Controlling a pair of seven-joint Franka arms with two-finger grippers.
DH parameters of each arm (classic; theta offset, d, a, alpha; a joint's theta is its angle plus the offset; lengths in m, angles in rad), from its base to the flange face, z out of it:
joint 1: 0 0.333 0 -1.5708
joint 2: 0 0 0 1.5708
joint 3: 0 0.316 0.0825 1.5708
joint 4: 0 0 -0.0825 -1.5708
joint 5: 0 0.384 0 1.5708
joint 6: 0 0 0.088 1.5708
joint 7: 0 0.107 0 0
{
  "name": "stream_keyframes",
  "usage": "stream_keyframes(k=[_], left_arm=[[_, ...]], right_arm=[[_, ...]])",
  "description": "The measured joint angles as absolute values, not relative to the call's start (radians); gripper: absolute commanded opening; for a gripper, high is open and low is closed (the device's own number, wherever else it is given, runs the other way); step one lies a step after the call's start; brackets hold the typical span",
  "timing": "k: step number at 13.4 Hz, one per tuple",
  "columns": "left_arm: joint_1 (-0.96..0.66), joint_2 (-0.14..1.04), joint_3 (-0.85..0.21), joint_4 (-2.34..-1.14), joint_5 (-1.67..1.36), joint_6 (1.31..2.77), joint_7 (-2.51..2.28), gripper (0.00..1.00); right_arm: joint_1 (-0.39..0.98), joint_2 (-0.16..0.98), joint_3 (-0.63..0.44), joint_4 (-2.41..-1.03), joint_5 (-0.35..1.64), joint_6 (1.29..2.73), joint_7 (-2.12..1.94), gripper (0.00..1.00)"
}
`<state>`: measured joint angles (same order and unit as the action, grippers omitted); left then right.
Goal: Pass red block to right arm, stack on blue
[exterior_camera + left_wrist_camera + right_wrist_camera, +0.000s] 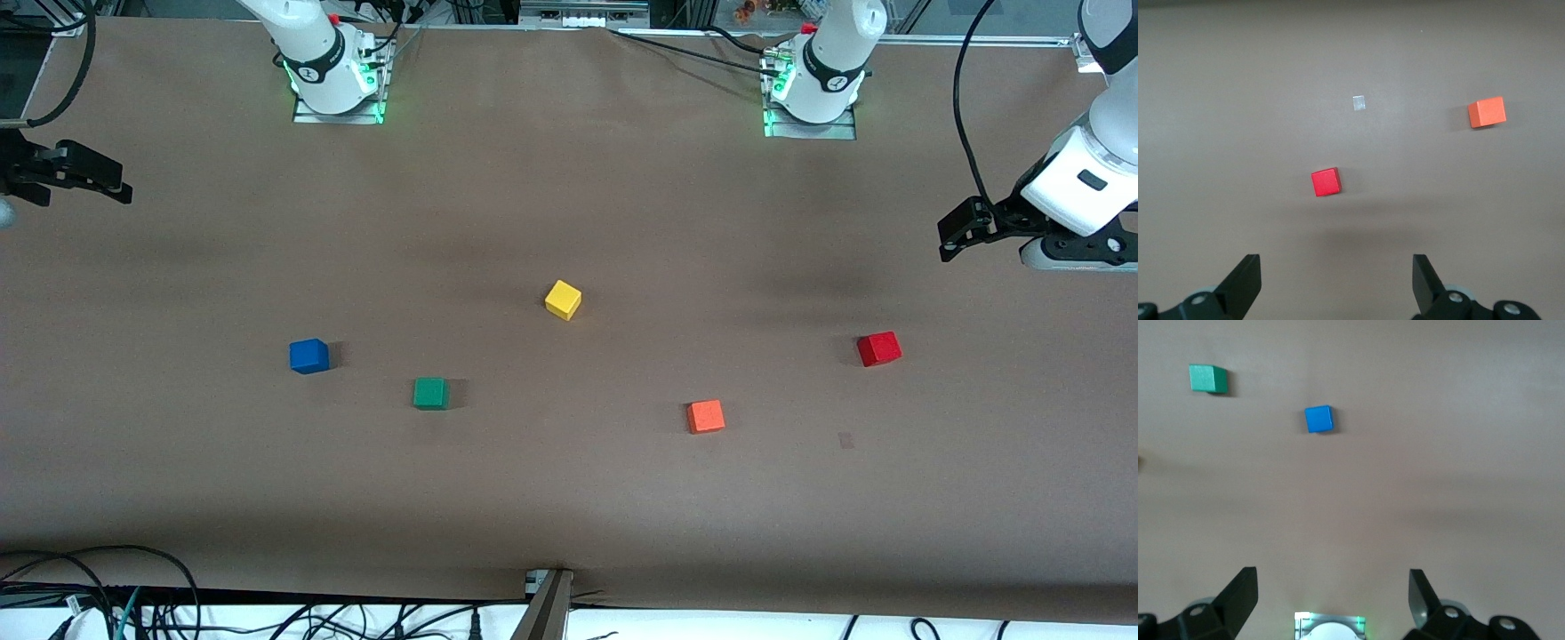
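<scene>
Surface (pixel 569 498): brown, matte, cables along its near edge.
Red block (pixel 879 348): on surface, toward left arm's end.
Blue (pixel 308 356): toward right arm's end.
Left gripper (pixel 949 233): jaws released, empty.
Right gripper (pixel 111 182): jaws released, empty.

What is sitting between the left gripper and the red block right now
Nothing visible. The left gripper hangs open above bare table with the red block unobstructed; the orange block sits off toward the middle.
</scene>
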<state>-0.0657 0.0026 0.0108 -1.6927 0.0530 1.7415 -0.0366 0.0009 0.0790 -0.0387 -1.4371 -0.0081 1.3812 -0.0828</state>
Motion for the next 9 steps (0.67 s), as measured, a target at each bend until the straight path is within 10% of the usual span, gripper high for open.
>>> stream_keyframes(k=[9], left_arm=[[-0.066,0.008,0.010,-1.693,0.053,1.741,-0.037,1.00]], right_arm=[[0.001,0.079,-0.046,-1.437,-0.034,1.376,-0.083,1.00]])
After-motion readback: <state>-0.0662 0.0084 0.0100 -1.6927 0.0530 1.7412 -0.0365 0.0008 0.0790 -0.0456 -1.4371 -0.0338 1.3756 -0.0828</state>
